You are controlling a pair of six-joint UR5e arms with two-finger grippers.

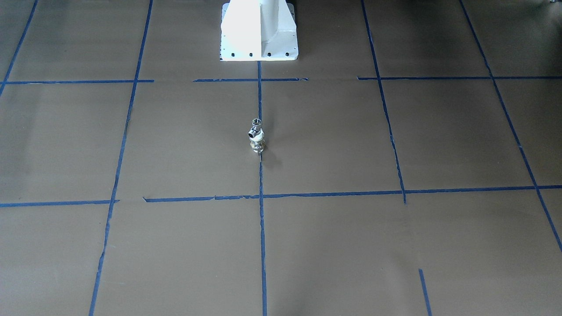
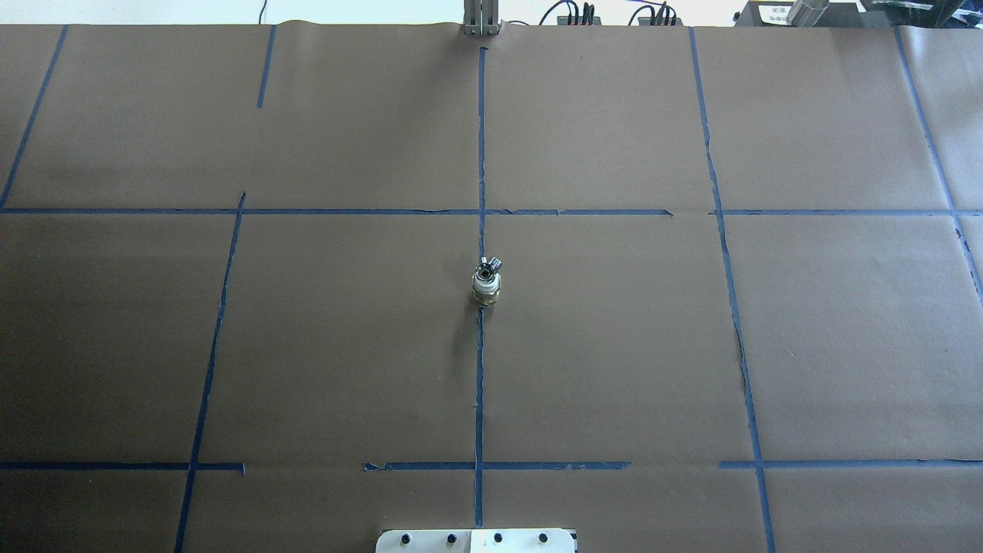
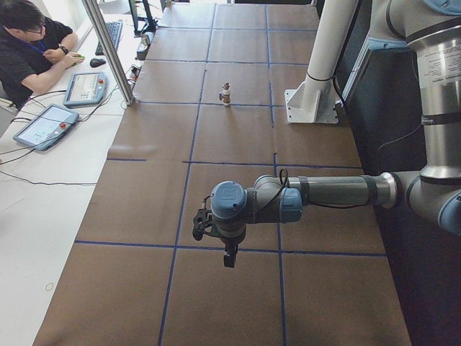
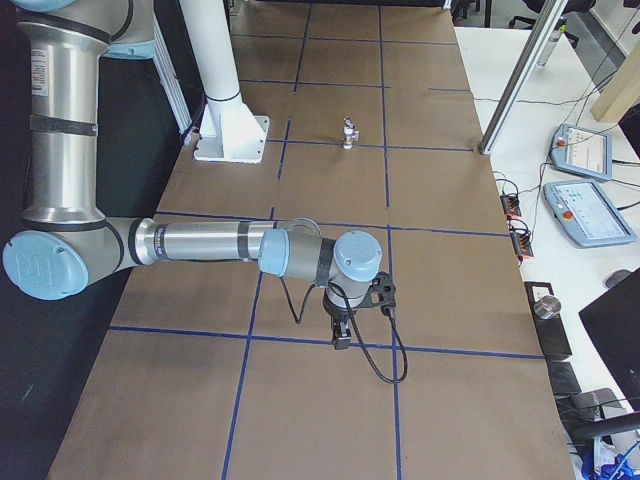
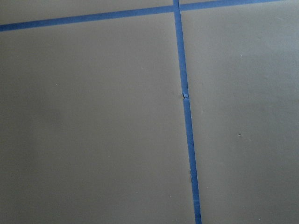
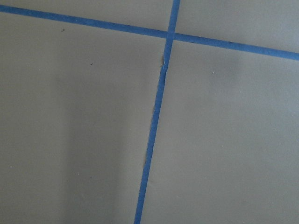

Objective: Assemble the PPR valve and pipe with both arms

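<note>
The PPR valve (image 1: 257,144), white and brass, stands upright on the brown paper at the table's middle, on the centre tape line. The chrome pipe (image 1: 256,127) sits on top of it, joined to it. Both also show in the overhead view, the pipe (image 2: 488,267) above the valve (image 2: 486,290). My left gripper (image 3: 229,256) shows only in the exterior left view, far from the parts, near the table's left end. My right gripper (image 4: 341,335) shows only in the exterior right view, near the right end. I cannot tell whether either is open or shut. The wrist views show only paper and tape.
The white robot pedestal (image 1: 259,30) stands behind the parts. Blue tape lines (image 2: 480,384) grid the paper. An aluminium post (image 3: 108,50), teach pendants (image 3: 45,126) and a seated operator (image 3: 29,43) are along the far side.
</note>
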